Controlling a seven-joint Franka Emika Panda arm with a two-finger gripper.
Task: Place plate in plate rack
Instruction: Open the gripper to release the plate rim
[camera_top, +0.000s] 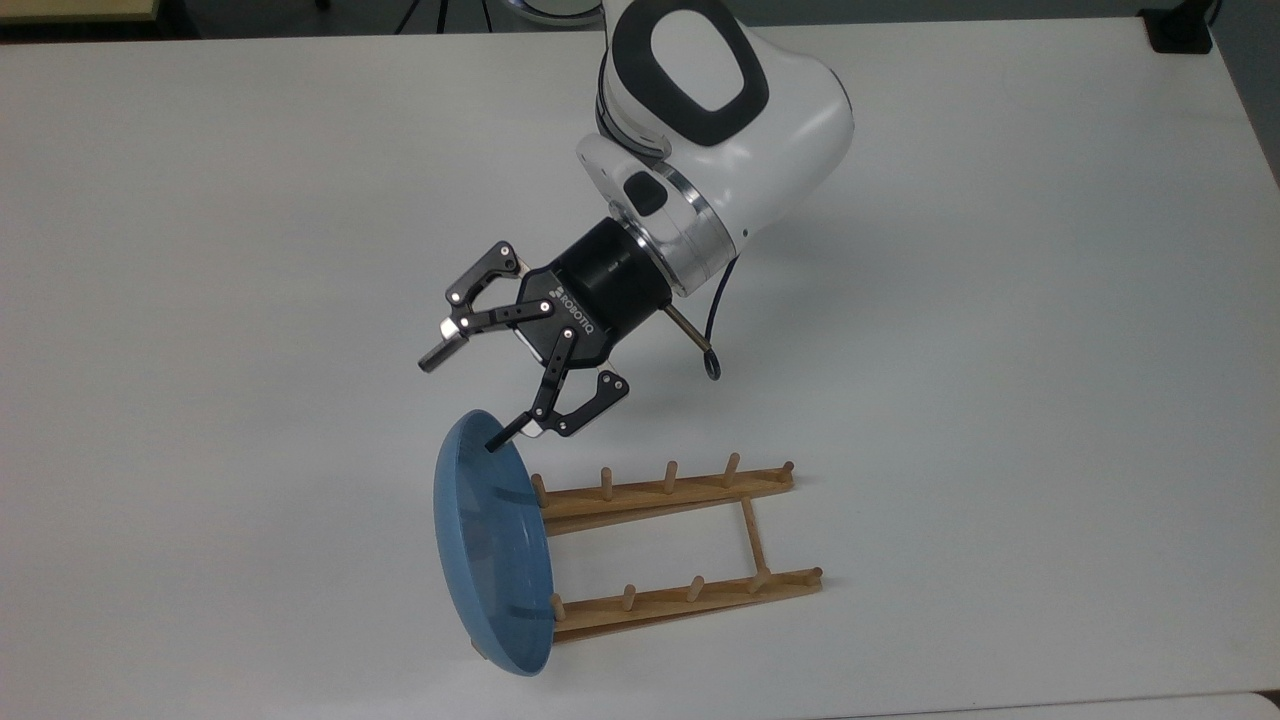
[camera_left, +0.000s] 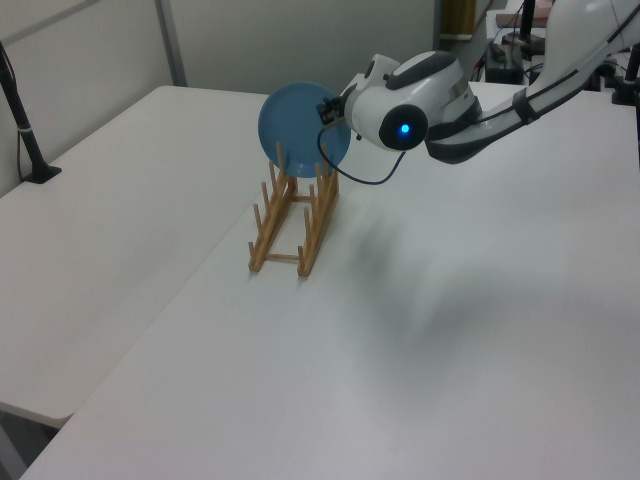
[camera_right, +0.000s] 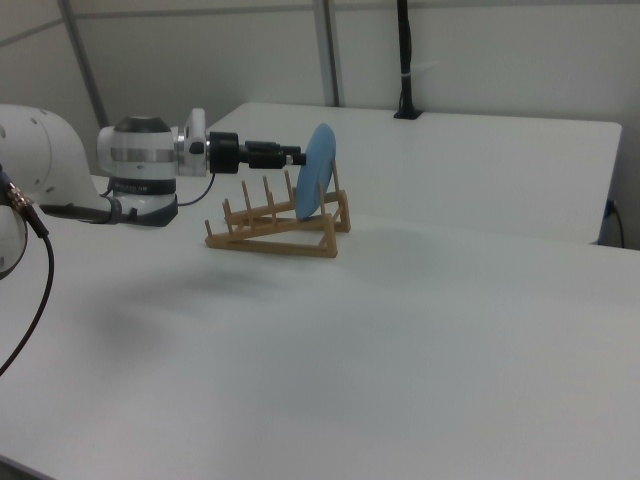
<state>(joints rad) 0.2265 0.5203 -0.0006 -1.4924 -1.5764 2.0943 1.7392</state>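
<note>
The plate rack (camera_top: 680, 545) lies on the white table (camera_top: 1000, 350) and serves as the reference for all positions below. It consists of two parallel wooden rails with upright pegs, joined by a thin crossbar (camera_top: 757, 532).

The plate (camera_top: 492, 556) stands on edge in the rack, at the end of the rack toward the top view's left. It crosses both rails, just inside the last pair of pegs at that end, and tilts slightly. In the right view the plate (camera_right: 314, 184) stands at the raised end of the rack (camera_right: 280, 228), at the right view's right, with its lower edge between the rails. In the left view the plate (camera_left: 303, 129) sits at the far end of the rack (camera_left: 293, 218).

The gripper (camera_top: 462, 400) is positioned beside the plate's upper part, at the same end of the rack. Its fingers are spread wide apart and hold nothing. One fingertip (camera_top: 497, 439) overlaps the plate's upper rim in the top view; contact cannot be confirmed. The other fingertip (camera_top: 434, 361) is clear of the plate, farther from the rack. A black cable (camera_top: 706, 340) hangs from the wrist, clear of the rack in the top view.
</note>
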